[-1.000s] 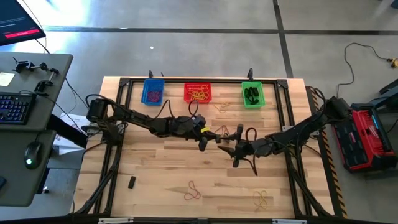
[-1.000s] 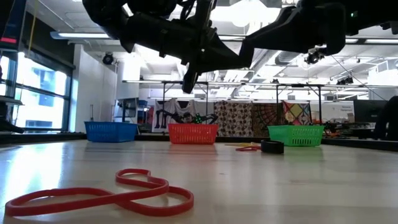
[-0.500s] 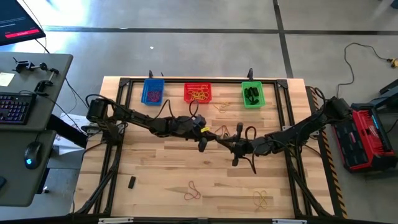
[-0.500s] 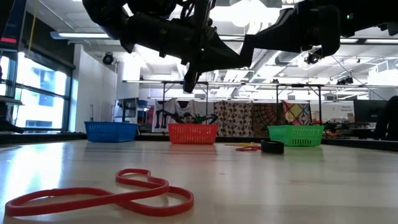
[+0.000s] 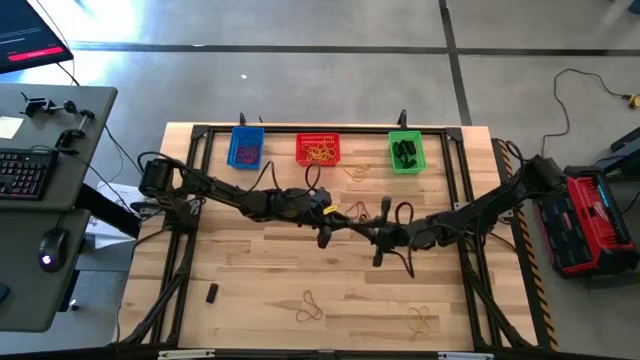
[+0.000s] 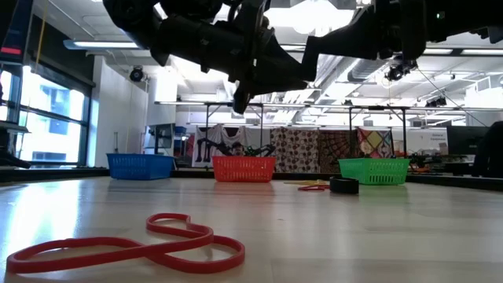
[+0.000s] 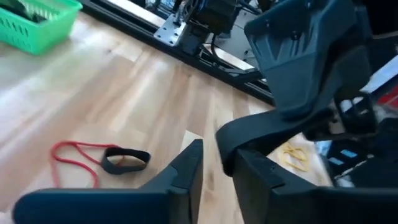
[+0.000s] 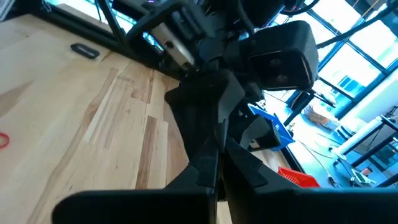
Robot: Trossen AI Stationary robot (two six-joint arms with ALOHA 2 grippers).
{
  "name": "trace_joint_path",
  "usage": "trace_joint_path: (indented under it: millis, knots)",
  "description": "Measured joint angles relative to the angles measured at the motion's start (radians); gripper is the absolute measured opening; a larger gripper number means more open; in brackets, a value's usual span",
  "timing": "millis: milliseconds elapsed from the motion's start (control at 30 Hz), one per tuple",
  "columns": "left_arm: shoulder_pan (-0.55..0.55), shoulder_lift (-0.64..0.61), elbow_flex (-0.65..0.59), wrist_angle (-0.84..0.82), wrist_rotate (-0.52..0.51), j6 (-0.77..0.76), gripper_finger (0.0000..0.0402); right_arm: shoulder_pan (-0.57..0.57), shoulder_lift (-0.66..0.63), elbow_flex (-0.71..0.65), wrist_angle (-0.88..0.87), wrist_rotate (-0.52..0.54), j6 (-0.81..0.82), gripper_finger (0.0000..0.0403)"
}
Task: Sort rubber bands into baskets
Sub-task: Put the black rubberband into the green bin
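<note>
While the left tool [image 5: 324, 237] stands slightly apart and the right tool [image 5: 377, 258] is pressed together mid-counter [image 5: 250, 290] (both nearly touching), they could collide; bands [image 5: 311, 308] lie loose, 3 baskets [image 5: 318, 149] far off.

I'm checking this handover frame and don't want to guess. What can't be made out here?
- Blue basket, red basket and green basket contents: low view, walls hide them; high view, too small to count.
</note>
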Motion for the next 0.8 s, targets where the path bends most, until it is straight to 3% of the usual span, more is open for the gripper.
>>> trace_joint_path:
  millis: [267, 600, 800]
  knots:
    - [-0.017, -0.006, 0.002, 0.007, -0.128, 0.142, 0.0102, 0.000, -0.048, 0.000, -0.036, 0.008, 0.044, 0.0001]
    - [-0.043, -0.047, 0.000, -0.016, -0.145, 0.246, 0.0104, 0.000, -0.062, 0.000, -0.140, 0.011, 0.139, 0.0001]
    - [-0.082, -0.107, -0.013, -0.088, -0.253, 0.309, 0.0104, -0.024, -0.084, 0.000, -0.210, 0.056, 0.179, 0.0001]
